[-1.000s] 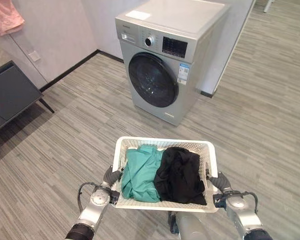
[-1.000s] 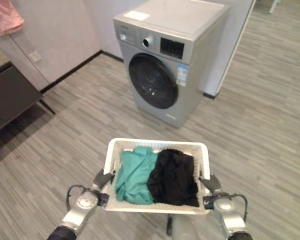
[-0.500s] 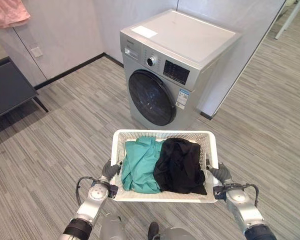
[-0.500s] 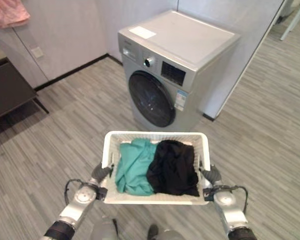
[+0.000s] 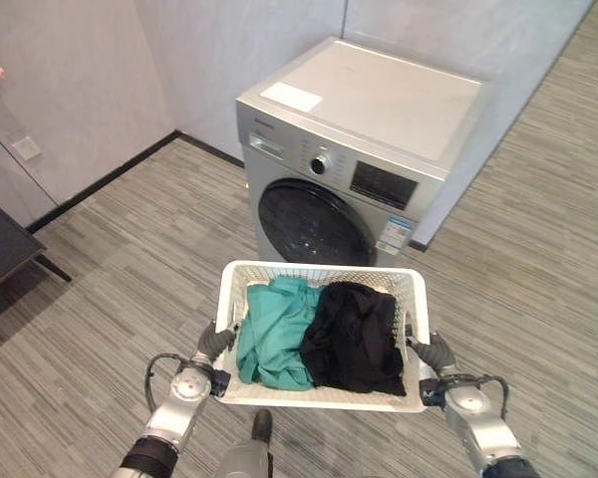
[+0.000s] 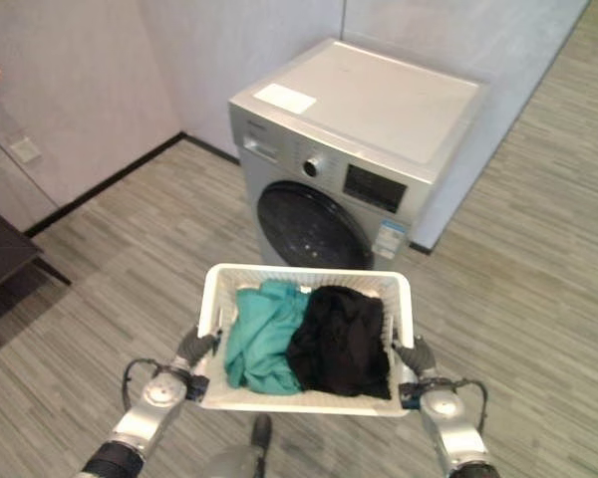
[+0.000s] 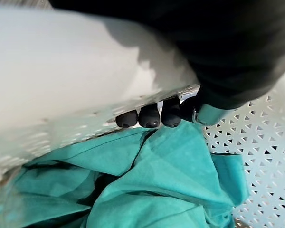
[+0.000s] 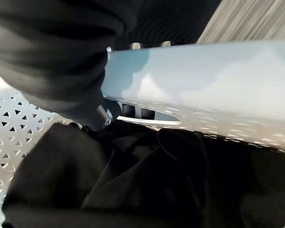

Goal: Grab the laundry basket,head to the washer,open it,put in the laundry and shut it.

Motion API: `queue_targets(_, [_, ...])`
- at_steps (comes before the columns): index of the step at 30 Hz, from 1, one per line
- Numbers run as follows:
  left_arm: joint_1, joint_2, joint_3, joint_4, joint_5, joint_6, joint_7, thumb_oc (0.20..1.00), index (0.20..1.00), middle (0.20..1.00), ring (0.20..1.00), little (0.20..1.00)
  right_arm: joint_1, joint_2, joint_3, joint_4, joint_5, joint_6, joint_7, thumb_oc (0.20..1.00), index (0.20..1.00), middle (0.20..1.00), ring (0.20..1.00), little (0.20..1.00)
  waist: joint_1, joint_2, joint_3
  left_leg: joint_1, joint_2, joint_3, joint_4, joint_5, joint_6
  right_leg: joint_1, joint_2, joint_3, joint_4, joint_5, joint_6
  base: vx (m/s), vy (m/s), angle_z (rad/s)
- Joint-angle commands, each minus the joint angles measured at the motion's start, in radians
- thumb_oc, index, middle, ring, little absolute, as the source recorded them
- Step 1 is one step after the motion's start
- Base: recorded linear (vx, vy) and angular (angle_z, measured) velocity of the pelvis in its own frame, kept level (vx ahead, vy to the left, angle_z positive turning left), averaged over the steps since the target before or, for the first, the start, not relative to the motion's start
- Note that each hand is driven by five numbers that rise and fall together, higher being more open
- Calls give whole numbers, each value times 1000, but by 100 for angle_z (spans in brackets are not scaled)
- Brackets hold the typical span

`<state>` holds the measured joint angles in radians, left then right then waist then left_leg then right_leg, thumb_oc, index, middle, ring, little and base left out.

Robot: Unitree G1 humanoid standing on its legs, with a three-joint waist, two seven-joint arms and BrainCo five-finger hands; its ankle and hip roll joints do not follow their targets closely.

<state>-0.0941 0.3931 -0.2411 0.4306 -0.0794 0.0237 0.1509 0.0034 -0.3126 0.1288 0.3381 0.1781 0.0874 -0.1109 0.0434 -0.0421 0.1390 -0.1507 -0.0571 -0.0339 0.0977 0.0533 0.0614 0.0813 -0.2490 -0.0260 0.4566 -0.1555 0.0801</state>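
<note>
Holding the basket point(image 5: 322, 400) by both side rims, level, in front of the body. Left hand point(image 5: 215, 342) sits on the left rim, right hand point(image 5: 436, 353) on the right rim.

Wrist views add what the eye views can't: left wrist view shows dark fingertips point(image 7: 150, 117) hooked through the handle slot, curled under the rim, teal cloth point(image 7: 156, 190) right below them. Right wrist view shows fingertips point(image 8: 135, 112) in the slot on that side too, wrapped round the rim, black cloth point(image 8: 133, 180) bunched under them. So both hands are closed on the basket handles.

Eye views give the layout: teal cloth fills the left half of the basket, black cloth the right half, touching along the middle, both below rim height.

Washer point(image 5: 364, 159) is straight ahead, just past the far rim of the basket, angled slightly with its front facing down-left. Door point(image 5: 309, 224) is closed; its lower part is hidden behind the far rim. White sheet point(image 5: 291, 97) lies on the washer top near its left front corner.

Room: floor point(image 5: 110, 269) is open to the left of the washer up to the wall; more open floor on the right. Dark furniture point(image 5: 2, 254) at far left, well apart from the basket.
</note>
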Motion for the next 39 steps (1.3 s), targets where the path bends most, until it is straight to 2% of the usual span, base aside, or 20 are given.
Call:
queue_targets(1, [15, 110, 143, -85, -9, -59, 77, 200, 200, 200, 200, 200, -58, -88, -113, -26, 16, -84, -30, 200, 200, 200, 200, 200, 17, 19, -34, 18, 116, 26, 28, -102, -50, -72, -85, -77, -69, 266, 21, 197, 338, -43])
queue_targets(4, [20, 115, 157, -93, 9, -58, 72, 200, 200, 200, 200, 200, -42, -88, -117, -24, 22, -82, -24, 200, 200, 200, 200, 200, -8, 24, -25, 87, 95, 44, -30, -112, -37, -135, 16, -116, -117, 163, 13, 193, 226, -26])
queue_targets(5, [20, 115, 157, -93, 9, -58, 72, 200, 200, 200, 200, 200, -42, -88, -117, -24, 22, -82, -24, 200, 200, 200, 200, 200, -7, 25, -26, 87, 97, 45, -33, -109, -37, -136, 18, -116, -119, 166, 12, 223, 148, -10])
queue_targets(6, [29, 114, 160, -95, 13, -59, 63, 200, 200, 200, 200, 200, -37, -91, -118, -10, 27, -84, -25, 200, 200, 200, 200, 200, -11, 22, -23, 115, 72, 44, -54, -121, -32, -141, 81, -117, -226, 104, 12, 155, 80, -1])
queue_targets(9, [26, 101, 166, -75, 13, -57, 71, 200, 200, 200, 200, 200, -43, -91, -117, 0, 32, -79, -29, 200, 200, 200, 200, 200, -22, 21, -1, 176, 55, 47, -85, -142, -27, -206, 121, -121, -300, 136, 21, 233, 95, -10])
queue_targets(12, [7, 92, 163, -60, 12, -60, 80, 200, 200, 200, 200, 200, -45, -91, -118, 2, 35, -81, -33, 200, 200, 200, 200, 200, -40, 23, 13, 208, 54, 41, -87, -164, -32, -253, 131, -116, -345, 172, 36, 246, 5, -6])
queue_targets(13, [-9, 84, 157, -57, 11, -62, 87, 200, 200, 200, 200, 200, -49, -94, -115, 4, 35, -82, -38, 200, 200, 200, 200, 200, -47, 14, 22, 230, 45, 43, -70, -190, -36, -272, 122, -167, -362, 197, 43, 271, -40, 9])
queue_targets(18, [-21, 58, 134, -43, 16, -65, 87, 200, 200, 200, 200, 200, -21, -103, -130, -6, 47, -90, -39, 200, 200, 200, 200, 200, -61, -3, -17, 273, 51, 38, 33, -279, -69, -195, 120, -192, -344, 156, 14, 367, -103, 35])
queue_targets(20, [-19, 47, 129, -39, 4, -70, 87, 200, 200, 200, 200, 200, -20, -111, -130, 0, 58, -93, -45, 200, 200, 200, 200, 200, -66, 4, -25, 252, 90, 47, 173, -223, -117, -161, 146, -186, -318, 112, -19, 287, -131, 35])
queue_targets(21, [-20, 47, 128, -38, 4, -70, 87, 200, 200, 200, 200, 200, -21, -111, -130, 1, 58, -93, -45, 200, 200, 200, 200, 200, -67, 2, -26, 246, 88, 45, 176, -220, -116, -164, 144, -187, -321, 116, -19, 149, -123, 28])
queue_targets(23, [-8, 49, 142, -56, -17, -70, 93, 200, 200, 200, 200, 200, -36, -124, -113, -16, 72, -99, -48, 200, 200, 200, 200, 200, -48, -8, 10, 63, 134, 27, 570, -61, -139, -118, 171, -186, -312, 80, -81, 140, -220, 13])
queue_targets(26, [-2, 46, 145, -57, -32, -72, 101, 200, 200, 200, 200, 200, -44, -127, -97, -14, 79, -97, -53, 200, 200, 200, 200, 200, -33, -18, 21, -7, 130, 17, 668, -62, -111, -94, 183, -158, -318, 68, -96, 128, -108, -40])
queue_targets(27, [3, 45, 152, -61, -39, -71, 103, 200, 200, 200, 200, 200, -41, -130, -94, -11, 76, -91, -51, 200, 200, 200, 200, 200, -28, -24, 23, -36, 144, 17, 658, -72, -103, -85, 180, -146, -316, 62, -96, 231, 34, -44])
queue_targets(28, [14, 43, 164, -66, -44, -72, 104, 200, 200, 200, 200, 200, -34, -132, -88, -5, 68, -81, -43, 200, 200, 200, 200, 200, -24, -26, 17, -39, 195, 18, 517, -89, -99, -75, 169, -130, -317, 52, -81, 242, 26, -27])
queue_targets(29, [15, 42, 165, -67, -44, -72, 104, 200, 200, 200, 200, 200, -33, -132, -87, -5, 68, -81, -43, 200, 200, 200, 200, 200, -22, -28, 18, -30, 194, 23, 508, -87, -99, -72, 167, -127, -318, 51, -81, 365, 127, -9])
queue_targets(30, [27, 45, 180, -76, -41, -75, 113, 200, 200, 200, 200, 200, -22, -130, -77, -5, 60, -79, -30, 200, 200, 200, 200, 200, -6, -22, 12, 1, 229, -10, 266, -84, -110, -60, 166, -96, -321, 34, -64, 200, 81, -20])
queue_targets(31, [28, 45, 180, -76, -41, -75, 113, 200, 200, 200, 200, 200, -22, -130, -76, -5, 60, -79, -29, 200, 200, 200, 200, 200, -6, -25, 11, 7, 227, -7, 252, -75, -110, -61, 163, -95, -323, 37, -64, 330, 184, -41])
queue_targets(32, [37, 47, 197, -76, -43, -77, 127, 200, 200, 200, 200, 200, -15, -130, -64, -6, 50, -80, -18, 200, 200, 200, 200, 200, 11, -9, 6, 23, 245, -89, 44, -18, -133, -53, 171, -61, -330, 23, -56, 136, 94, -36])
queue_targets(35, [39, 49, 216, -78, -22, -87, 154, 200, 200, 200, 200, 200, 2, -118, -48, -27, 39, -85, -3, 200, 200, 200, 200, 200, 9, 19, 6, 35, 264, -167, -60, 8, -154, -39, 172, -19, -329, 11, -47, 207, 178, -66])
queue_targets(39, [82, 54, 244, -111, 32, -95, 171, 200, 200, 200, 200, 200, 87, -96, -71, -103, 21, -93, 17, 200, 200, 200, 200, 200, -14, 44, -10, 69, 240, -119, -65, -21, -161, -37, 138, 2, -340, 31, -23, 128, 273, -53])
